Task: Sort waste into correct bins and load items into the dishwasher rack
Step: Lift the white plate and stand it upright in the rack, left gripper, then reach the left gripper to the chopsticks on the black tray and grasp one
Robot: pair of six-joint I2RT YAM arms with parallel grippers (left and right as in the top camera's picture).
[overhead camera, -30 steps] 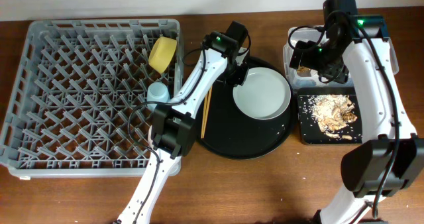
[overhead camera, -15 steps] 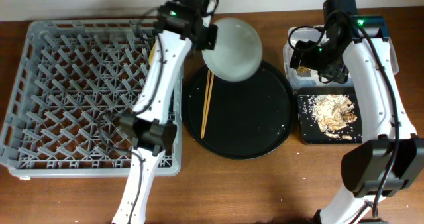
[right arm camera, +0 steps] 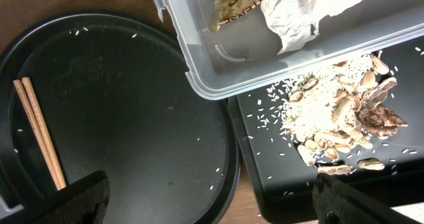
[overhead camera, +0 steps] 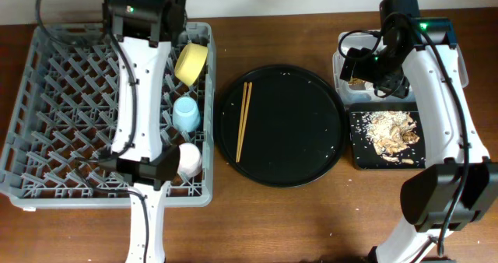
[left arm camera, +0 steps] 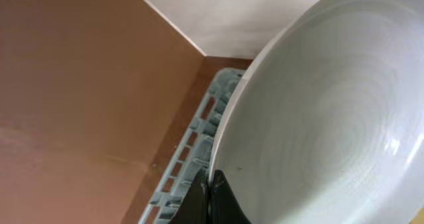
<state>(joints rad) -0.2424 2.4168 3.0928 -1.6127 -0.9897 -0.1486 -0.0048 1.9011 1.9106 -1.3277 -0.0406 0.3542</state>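
Left gripper (left arm camera: 211, 192), pinching my plate (left arm camera: 318, 118) by its rim, has swung from the tray (overhead camera: 311, 162) to the rack's (overhead camera: 62, 99) far edge, bowl (overhead camera: 191, 62) nearby.

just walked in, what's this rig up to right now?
The left end effector is clamped on the rim of the plate, holding it tilted over the far edge of the dishwasher rack. The yellow bowl, blue cup and a second small cup sit in the rack. The chopsticks lie on the round black tray, not yet loaded. The right end effector hovers open near the clear tub of napkins; food scraps are in the black bin.
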